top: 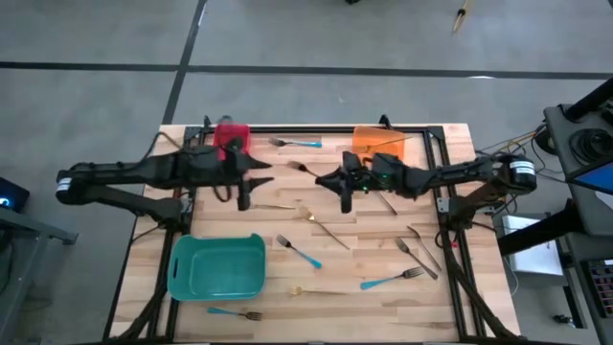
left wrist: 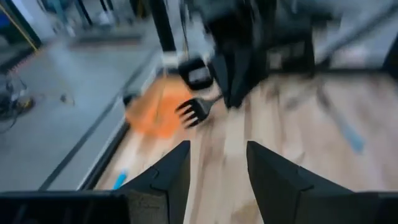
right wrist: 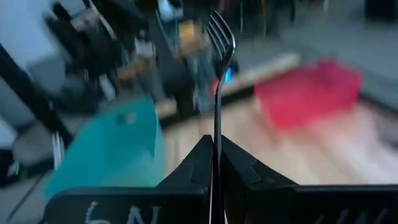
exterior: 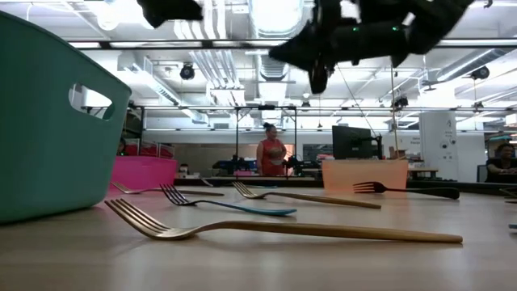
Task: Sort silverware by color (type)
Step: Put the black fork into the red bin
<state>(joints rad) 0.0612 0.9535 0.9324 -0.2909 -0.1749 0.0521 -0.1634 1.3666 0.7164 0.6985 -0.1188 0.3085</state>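
Observation:
My right gripper (top: 335,180) hangs above the table's middle, shut on a dark silver-grey fork (right wrist: 217,74) whose tines (left wrist: 193,112) point toward my left arm. My left gripper (left wrist: 217,174) hovers open and empty just to the left (top: 244,187), near the red bin (top: 232,137). Other silverware lies flat on the wood: blue-handled forks (top: 299,251) (top: 393,280) (top: 297,144), gold forks (top: 326,230) (exterior: 283,229) and grey forks (top: 419,254). My right gripper pinches the fork's handle (right wrist: 216,134) between its two fingers. The fingers come level from the table's right side and lie along the fork. The fork sticks straight out past the fingertips, tines leading, lifted clear of the table.
An orange bin (top: 378,142) stands at the far right beside my right arm, and a teal bin (top: 217,266) at the near left. A black frame (top: 316,126) runs along the table's far edge. A person (exterior: 271,153) stands in the room beyond.

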